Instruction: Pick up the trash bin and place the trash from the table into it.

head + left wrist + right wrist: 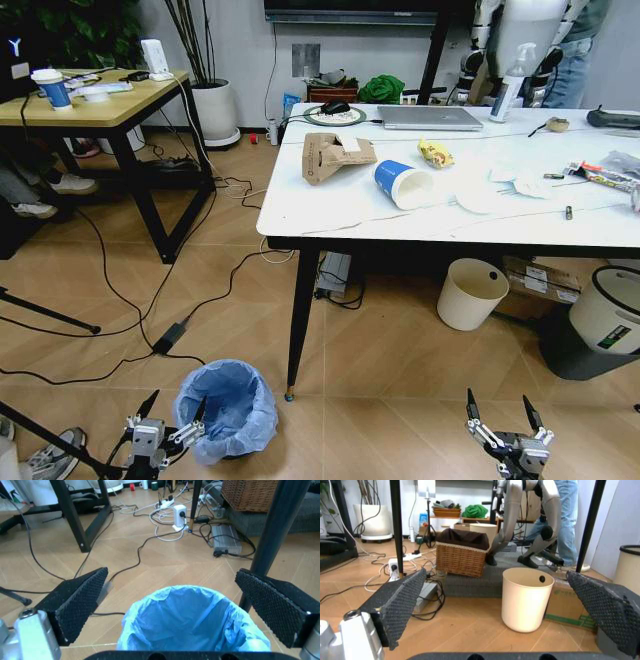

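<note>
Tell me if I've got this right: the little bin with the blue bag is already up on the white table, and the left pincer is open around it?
Not quite. The trash bin stands on the floor, beside the table's leg, as the head view shows. The left pincer is open, but its pads are in the air above and short of the bin, not around its rim.

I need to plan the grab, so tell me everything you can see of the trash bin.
The trash bin is small and round, lined with a crinkled light-blue plastic bag that puffs over the rim and hides its walls. It stands upright on the wooden floor, near the foot of the table leg, and looks empty inside. The left tool is open, its fingers in the air above and short of the bin, not touching the bag. In the left wrist view the bin's mouth sits between the pads.
</note>
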Controlling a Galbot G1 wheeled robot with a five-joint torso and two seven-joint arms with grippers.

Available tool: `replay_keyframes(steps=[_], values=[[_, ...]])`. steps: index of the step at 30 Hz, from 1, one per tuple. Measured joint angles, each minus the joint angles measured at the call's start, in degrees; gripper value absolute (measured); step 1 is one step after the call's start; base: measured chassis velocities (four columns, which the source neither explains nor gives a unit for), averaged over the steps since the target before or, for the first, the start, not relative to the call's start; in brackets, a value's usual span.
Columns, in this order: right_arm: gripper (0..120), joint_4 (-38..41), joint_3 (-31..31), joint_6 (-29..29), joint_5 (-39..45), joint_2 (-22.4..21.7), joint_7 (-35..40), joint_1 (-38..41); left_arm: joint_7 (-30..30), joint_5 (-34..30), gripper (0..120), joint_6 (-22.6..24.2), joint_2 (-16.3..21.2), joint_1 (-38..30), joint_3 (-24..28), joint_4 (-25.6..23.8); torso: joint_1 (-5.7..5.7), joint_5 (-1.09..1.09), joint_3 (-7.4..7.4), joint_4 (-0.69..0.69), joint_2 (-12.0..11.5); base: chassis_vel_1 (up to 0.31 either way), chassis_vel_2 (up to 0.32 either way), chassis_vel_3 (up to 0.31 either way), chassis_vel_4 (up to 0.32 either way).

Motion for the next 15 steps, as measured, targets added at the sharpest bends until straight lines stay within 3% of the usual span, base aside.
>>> replay_keyframes(steps=[15], values=[[100, -0.5, -0.3, 0.0, 0.0, 0.2, 0.1, 0.5, 0.0, 0.2, 100, 0.1, -0.1, -0.2, 0.1, 0.3, -1.13, 0.00, -2.20, 0.00, -3.3, 0.000, 0.000, 0.000, 0.000]])
